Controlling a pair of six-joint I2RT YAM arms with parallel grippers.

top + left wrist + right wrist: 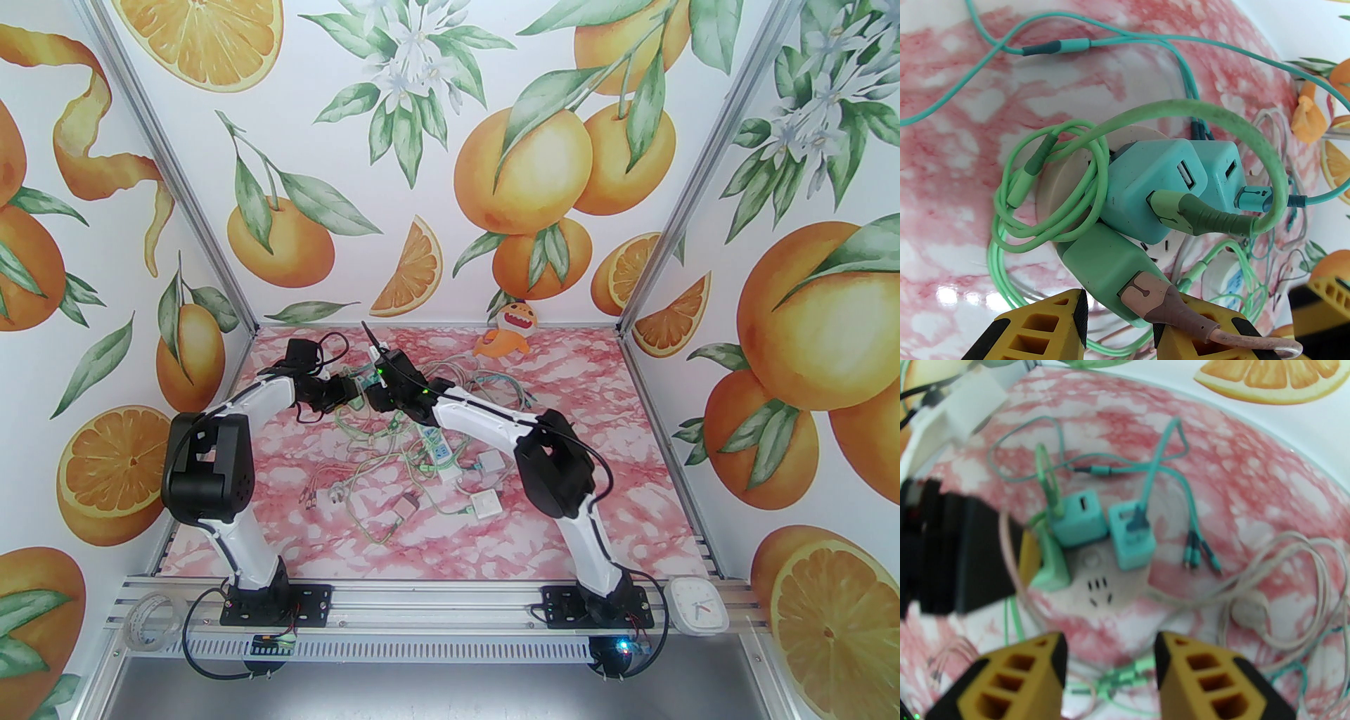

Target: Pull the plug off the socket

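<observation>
Marble table (633, 492); green cable (1251, 133) loops across socket (1054, 179), 3 plugs (1146, 190) crowded.

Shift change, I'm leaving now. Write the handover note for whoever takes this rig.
Left pincer: straddles the green plug, grip unclear.
Right pincer: open, empty, above the socket.
The green plug and two teal plugs sit in the round socket.
Done: left pincer is at the green plug.
To do: close, pull the green plug out; the right pincer could perhaps steady the socket.
</observation>
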